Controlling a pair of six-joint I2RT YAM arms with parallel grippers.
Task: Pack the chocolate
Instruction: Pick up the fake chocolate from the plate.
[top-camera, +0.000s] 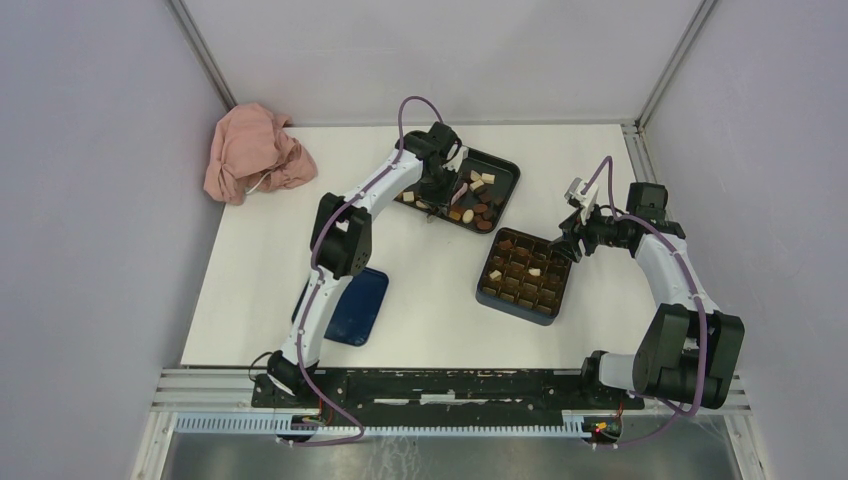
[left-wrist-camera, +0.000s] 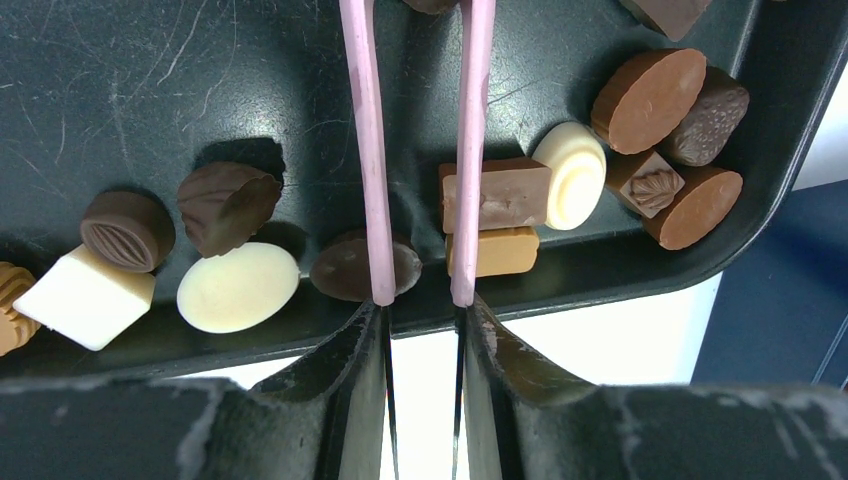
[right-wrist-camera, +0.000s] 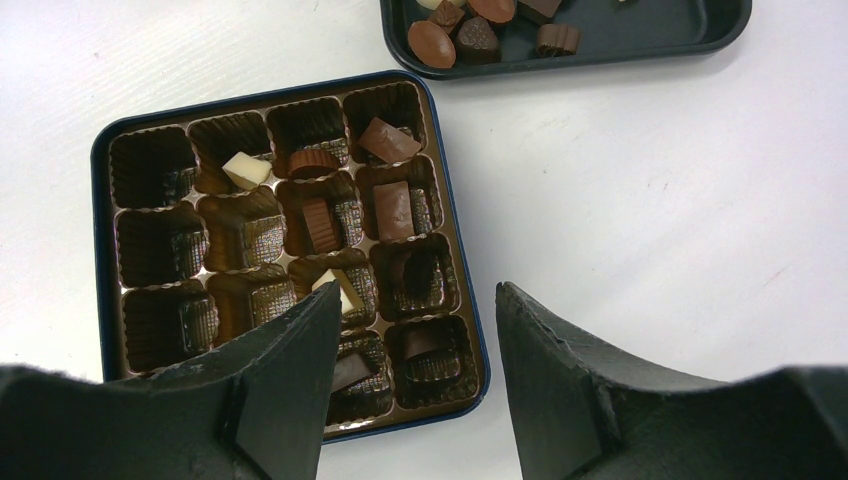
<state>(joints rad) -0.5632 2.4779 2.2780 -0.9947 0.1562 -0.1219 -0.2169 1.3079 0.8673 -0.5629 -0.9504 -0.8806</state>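
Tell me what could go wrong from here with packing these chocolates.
1. The left hand squeezes thin tongs among crowded chocolates; they may catch two or flick one out.
2. Several sit against the tray rim and could be shoved over it.
3. The open right hand hangs over the box, possibly blocking the drop.

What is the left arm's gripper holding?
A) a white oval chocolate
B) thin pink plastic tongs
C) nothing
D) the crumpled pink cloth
B: the left gripper is shut on the thin pink plastic tongs, whose two prongs reach out over the black tray.
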